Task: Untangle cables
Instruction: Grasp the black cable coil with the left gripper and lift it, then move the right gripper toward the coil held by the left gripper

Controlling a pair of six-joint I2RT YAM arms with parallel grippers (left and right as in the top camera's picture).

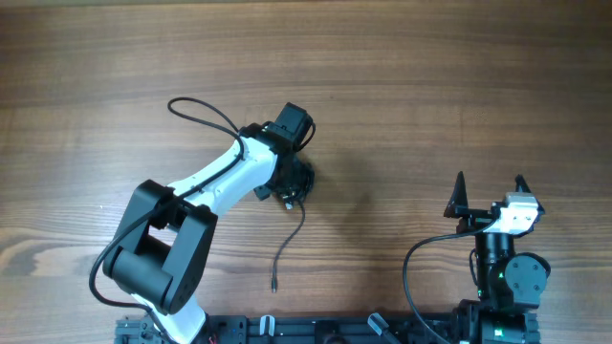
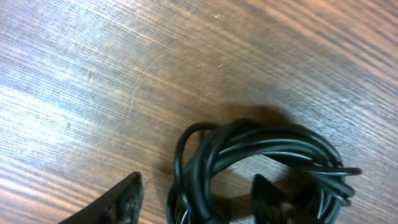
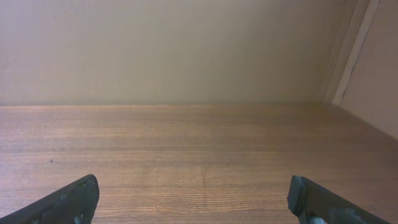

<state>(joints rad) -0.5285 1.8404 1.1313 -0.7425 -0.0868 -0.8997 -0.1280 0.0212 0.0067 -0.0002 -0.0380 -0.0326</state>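
Note:
A black cable lies coiled in a tangled bundle point(image 2: 267, 155) on the wooden table. In the overhead view the bundle point(image 1: 302, 179) sits near the table's middle, and one loose end point(image 1: 284, 250) trails toward the front edge. My left gripper point(image 2: 199, 200) is open and low over the bundle, with one side of the coil between its fingers. From overhead the left gripper point(image 1: 289, 183) mostly hides the bundle. My right gripper point(image 1: 488, 194) is open and empty at the front right, far from the cable. The right wrist view shows its gripper point(image 3: 199, 202) over bare wood.
The left arm's own black wiring loops out point(image 1: 203, 111) at the upper left of the arm. A pale wall point(image 3: 186, 50) stands beyond the table's far edge. The arm bases sit along the front edge point(image 1: 316, 330).

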